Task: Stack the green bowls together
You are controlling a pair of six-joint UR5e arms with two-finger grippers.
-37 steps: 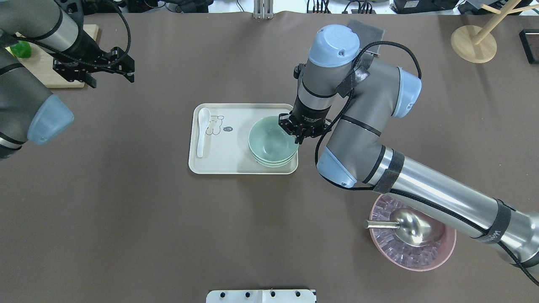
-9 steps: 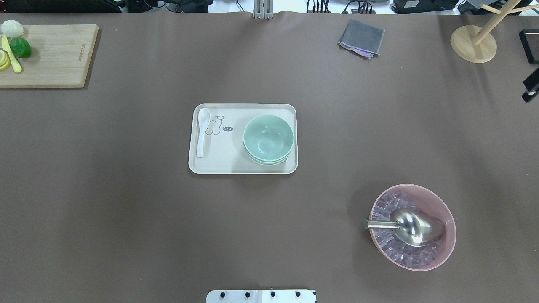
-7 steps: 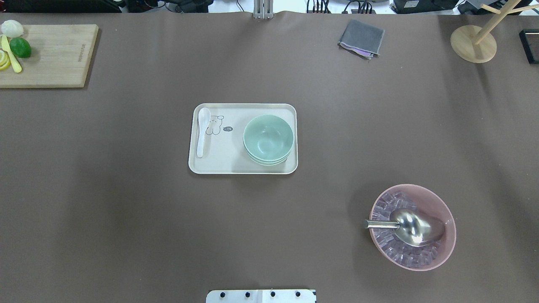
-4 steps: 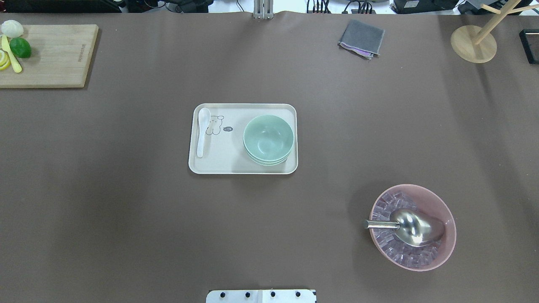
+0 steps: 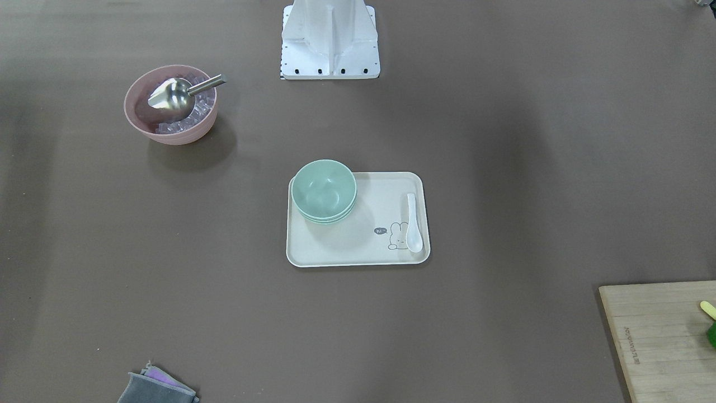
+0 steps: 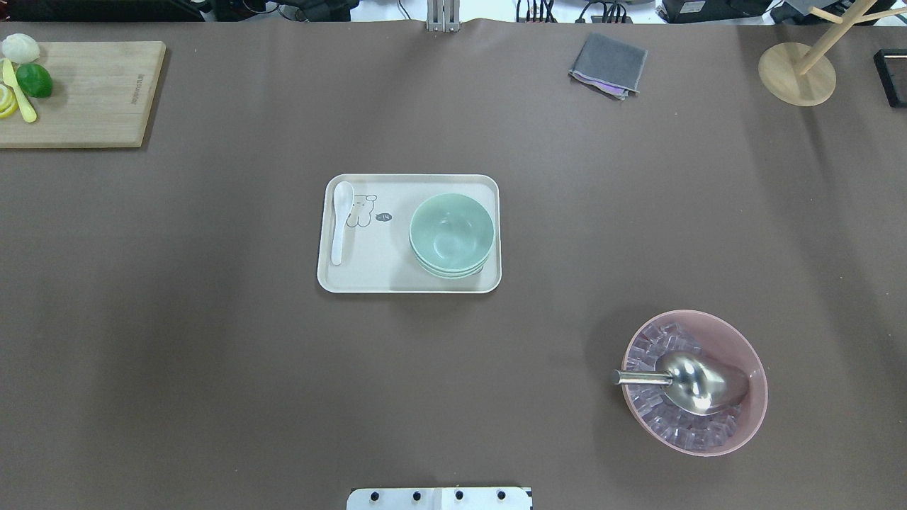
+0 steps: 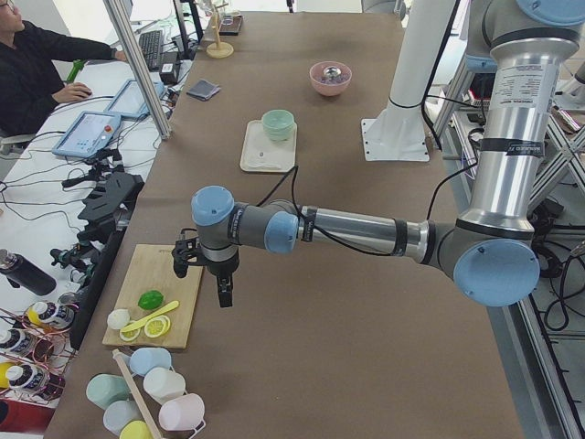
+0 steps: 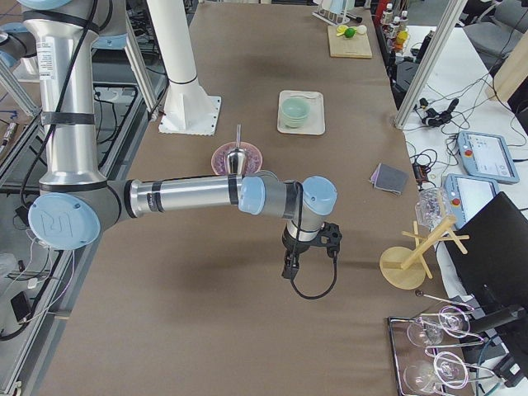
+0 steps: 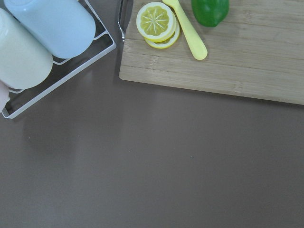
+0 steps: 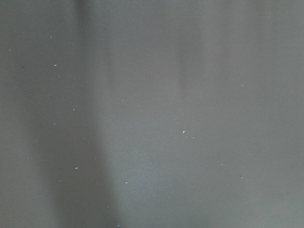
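Observation:
The green bowls [image 6: 451, 234] sit nested in one stack on the right part of a cream tray [image 6: 382, 265], also seen in the front-facing view as the green bowls [image 5: 323, 190] on the tray [image 5: 358, 246]. Neither gripper is near them. The left gripper [image 7: 222, 293] hangs over the table beside the cutting board at the table's left end. The right gripper [image 8: 289, 268] hangs over bare table near the right end. Both show only in the side views, so I cannot tell whether they are open or shut.
A white spoon [image 6: 341, 219] lies on the tray's left side. A pink bowl [image 6: 751, 418] with ice and a metal scoop stands front right. A cutting board [image 6: 92, 92] with lime and lemon, a grey cloth [image 6: 609, 64] and a wooden stand [image 6: 797, 74] line the far edge.
The right arm has left the bowl stack and both arms have withdrawn out of the overhead view. The stack has shifted slightly left; the tray has not moved.

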